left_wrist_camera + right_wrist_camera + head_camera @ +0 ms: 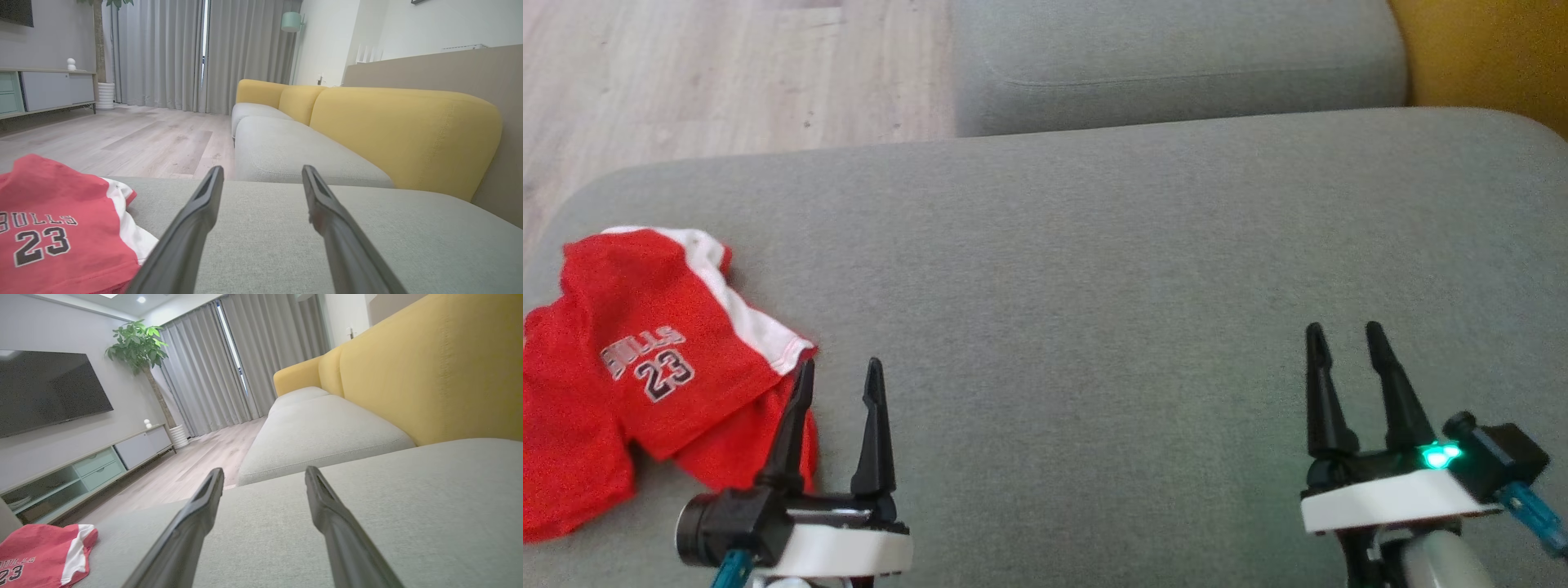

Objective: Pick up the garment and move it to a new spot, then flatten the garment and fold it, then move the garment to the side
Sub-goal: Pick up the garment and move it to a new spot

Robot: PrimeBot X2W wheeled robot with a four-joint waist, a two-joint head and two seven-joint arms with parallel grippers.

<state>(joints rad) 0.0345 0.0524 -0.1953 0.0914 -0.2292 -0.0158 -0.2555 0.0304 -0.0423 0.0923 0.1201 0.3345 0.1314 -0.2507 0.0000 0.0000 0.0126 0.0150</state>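
The garment (pixel 645 359) is a red sports piece with a white side panel and "BULLS 23" printed on it. It lies rumpled at the left end of the grey sofa seat (pixel 1094 269). My left gripper (pixel 840 371) stands open just right of it, its left finger over the cloth's near edge, nothing between the fingers. In the left wrist view the garment (pixel 53 228) lies to the lower left of the open left gripper (pixel 261 173). My right gripper (pixel 1346 335) is open over bare cushion at the lower right. From the right wrist view the garment (pixel 41 555) sits far left of the open right gripper (pixel 263 473).
A second grey seat cushion (pixel 1176 57) lies beyond, with a yellow backrest (pixel 1486 49) at the right. Wooden floor (pixel 727 73) runs past the cushion's left edge. A TV (pixel 49 392), a low cabinet (pixel 81 473) and a potted plant (pixel 139 347) stand across the room.
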